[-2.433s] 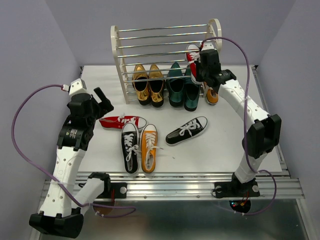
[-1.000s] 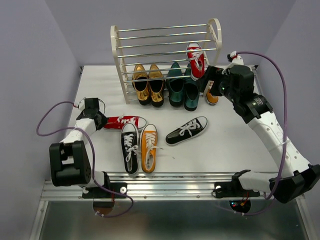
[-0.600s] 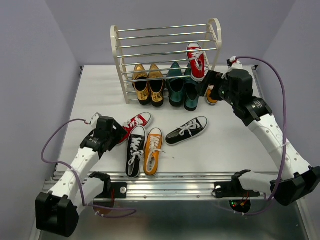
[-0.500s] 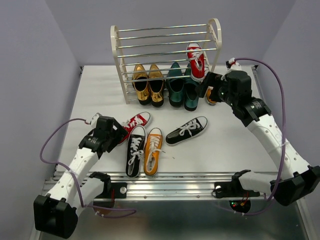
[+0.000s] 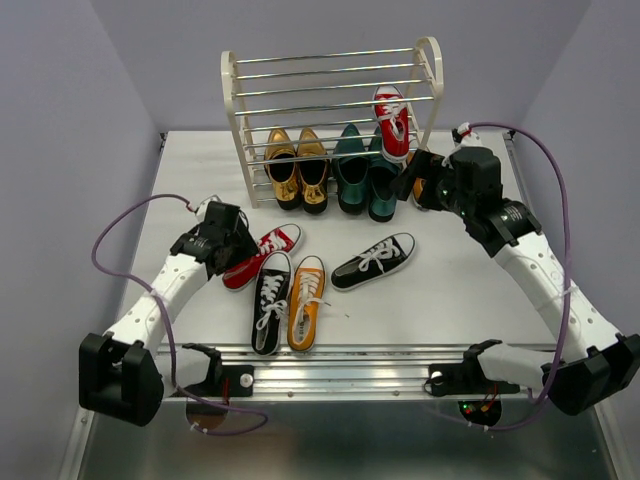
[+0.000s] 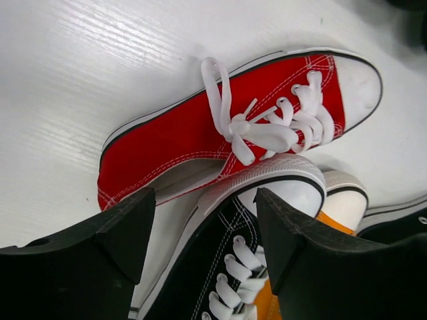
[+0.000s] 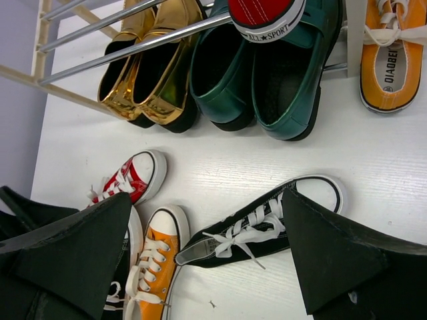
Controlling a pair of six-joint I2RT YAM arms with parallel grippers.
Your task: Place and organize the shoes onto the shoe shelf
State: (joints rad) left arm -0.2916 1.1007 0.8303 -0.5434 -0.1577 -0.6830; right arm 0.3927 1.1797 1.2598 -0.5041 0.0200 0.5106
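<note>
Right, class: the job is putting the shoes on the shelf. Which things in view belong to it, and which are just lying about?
Belongs: shoe shelf; red sneaker on its rods; red sneaker on the table; left black sneaker; right black sneaker; middle orange sneaker; orange sneaker by the shelf's end; gold pair; dark green pair.
Just lying about: nothing.

Overhead wide; wrist views close, downward, sharing red sneaker.

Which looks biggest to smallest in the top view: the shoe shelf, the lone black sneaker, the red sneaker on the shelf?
1. shoe shelf, by far.
2. lone black sneaker.
3. red sneaker on the shelf; farther back and tilted, so it may truly match the black one.
</note>
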